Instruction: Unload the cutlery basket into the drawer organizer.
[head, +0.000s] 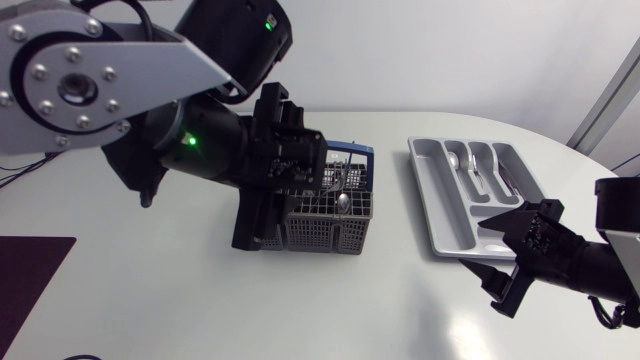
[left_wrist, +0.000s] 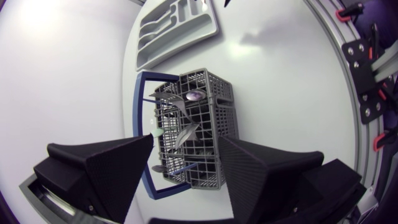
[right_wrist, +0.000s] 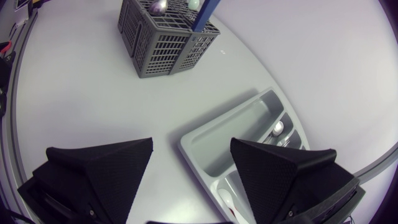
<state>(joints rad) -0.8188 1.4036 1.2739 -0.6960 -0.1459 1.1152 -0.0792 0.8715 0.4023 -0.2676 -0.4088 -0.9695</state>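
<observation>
**Status.** The left end effector (left_wrist: 186, 179) has its fingers spread wide and holds nothing. It is poised directly above the cutlery basket (left_wrist: 224, 112). The basket stands on the bench (head: 200, 300), well apart from the drawer organizer (head: 447, 210). The right end effector (right_wrist: 189, 168) is likewise open and empty, over the organizer's near corner.

**Risks (judged).**
- The broad fingers could strike the basket's blue handle (left_wrist: 140, 118) or its grid wall on descent, tipping or dragging the light basket.
- The spoons (left_wrist: 194, 94) stand among other pieces, so pinching one may lift or flick its neighbour.

**Limits of observation.**
- In the head view the left arm covers much of the basket.
- The lower compartments are shadowed, so the remaining pieces cannot be counted.
- In the right wrist view the organizer's contents are partly cut off behind a finger.
</observation>
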